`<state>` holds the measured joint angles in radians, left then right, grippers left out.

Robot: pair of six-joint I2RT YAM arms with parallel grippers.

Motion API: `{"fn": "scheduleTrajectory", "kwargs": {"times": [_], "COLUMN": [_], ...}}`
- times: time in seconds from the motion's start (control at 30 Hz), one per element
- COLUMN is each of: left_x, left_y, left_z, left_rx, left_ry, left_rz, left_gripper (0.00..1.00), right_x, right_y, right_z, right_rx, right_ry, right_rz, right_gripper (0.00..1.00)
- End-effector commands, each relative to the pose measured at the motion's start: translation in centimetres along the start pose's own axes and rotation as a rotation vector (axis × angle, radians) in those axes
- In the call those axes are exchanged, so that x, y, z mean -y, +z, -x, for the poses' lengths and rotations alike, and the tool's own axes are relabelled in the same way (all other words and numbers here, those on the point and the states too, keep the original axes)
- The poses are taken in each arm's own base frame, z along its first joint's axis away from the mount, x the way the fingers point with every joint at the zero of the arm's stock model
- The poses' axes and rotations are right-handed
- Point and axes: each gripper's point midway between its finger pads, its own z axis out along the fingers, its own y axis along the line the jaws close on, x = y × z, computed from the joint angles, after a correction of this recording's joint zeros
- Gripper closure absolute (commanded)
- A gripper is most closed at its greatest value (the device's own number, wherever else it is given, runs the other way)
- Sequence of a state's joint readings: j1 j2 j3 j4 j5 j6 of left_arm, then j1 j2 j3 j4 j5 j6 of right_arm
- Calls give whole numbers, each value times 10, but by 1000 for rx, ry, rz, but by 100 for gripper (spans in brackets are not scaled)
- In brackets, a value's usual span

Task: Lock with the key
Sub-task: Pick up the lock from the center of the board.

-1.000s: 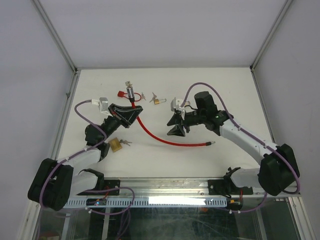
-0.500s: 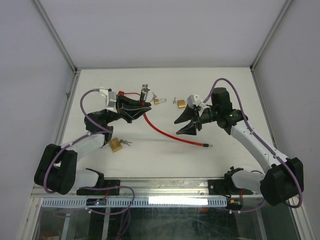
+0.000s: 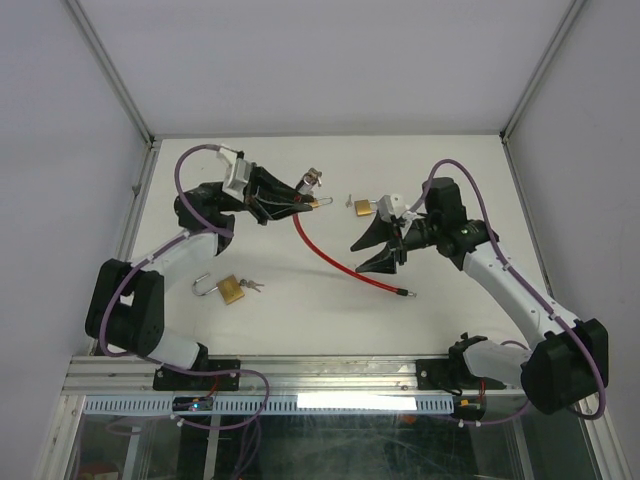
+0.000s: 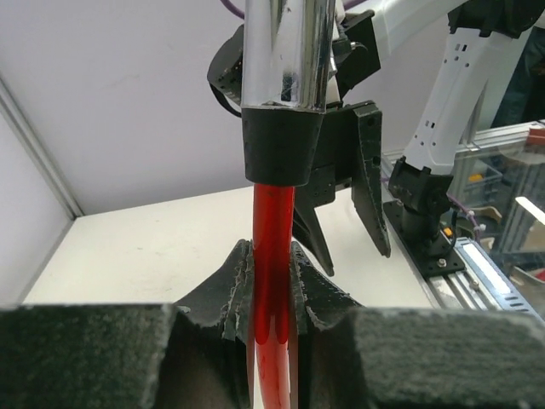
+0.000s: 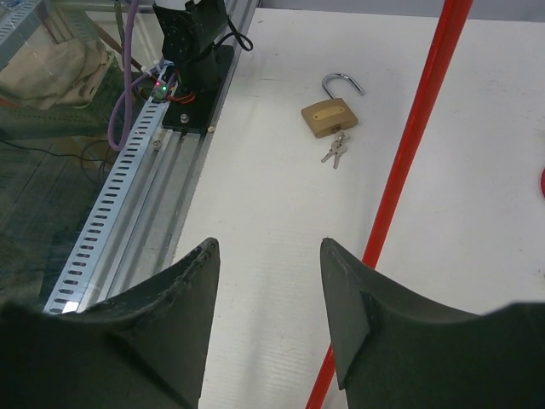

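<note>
Progress looks slight: nothing is locked yet. The left gripper (image 4: 272,277) pinches the red cable (image 4: 274,213) just below its metal barrel (image 4: 285,51), lifted above the table (image 3: 450,170) near the centre. The cable's free end (image 3: 405,293) lies loose near the middle, well apart from the barrel. The right gripper (image 5: 266,256) hovers on the right, fingers spread, holding nothing. A brass padlock (image 5: 329,114) lies near left with its shackle open, keys (image 5: 334,153) touching it. A smaller padlock (image 3: 360,206) lies far centre. Joining the end to the barrel and turning a key remain. No containers show.
</note>
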<state>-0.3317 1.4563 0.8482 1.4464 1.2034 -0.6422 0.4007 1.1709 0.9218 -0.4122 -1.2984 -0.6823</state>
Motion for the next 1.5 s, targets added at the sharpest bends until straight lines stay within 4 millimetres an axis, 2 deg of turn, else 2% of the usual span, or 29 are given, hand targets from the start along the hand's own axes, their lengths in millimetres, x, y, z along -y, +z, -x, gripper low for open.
{"fn": "scheduleTrajectory", "kwargs": {"times": [0.0,0.23,0.3,0.33,0.37,0.43,0.5,0.57,0.63,0.7,0.73,0.87,1.03,1.13,1.37,1.4,1.47], "left_x": [5,2,0,-1,-1,-1,-1,-4,-6,-7,-7,-4,-1,3,12,12,12], "left_y": [4,6,7,9,11,15,20,24,27,27,27,27,30,33,36,36,38], "left_z": [20,10,6,5,5,8,11,16,21,26,28,37,43,44,52,54,55], "left_rx": [-17,-34,-23,-15,-7,13,31,58,75,94,106,135,155,163,183,187,196], "left_ry": [99,-41,-68,-74,-75,-69,-59,-52,-43,-37,-30,-8,4,2,8,11,12], "left_rz": [-108,-144,-137,-136,-135,-136,-140,-135,-130,-118,-110,-94,-95,-105,-111,-111,-110], "left_gripper": [100,100,100,100,100,100,100,100,100,100,100,100,100,100,100,100,100], "right_x": [0,5,15,23,29,39,41,42,50,61,59,59,58,62,78,80,78], "right_y": [-5,-8,-8,-7,-5,-1,8,23,38,51,53,74,94,97,85,83,84], "right_z": [26,30,30,21,18,8,9,22,36,53,67,77,78,82,90,92,94], "right_rx": [34,38,43,44,63,113,173,228,263,337,388,460,462,472,492,492,479], "right_ry": [-97,-96,-56,-48,0,0,-54,-123,-92,-56,-68,8,63,98,105,105,106], "right_rz": [4,-20,-67,-103,-141,-196,-213,-204,-193,-188,-174,-84,-51,-44,-94,-96,-69], "right_gripper": [47,44,39,39,32,25,21,17,17,18,19,27,37,44,44,47,61]}}
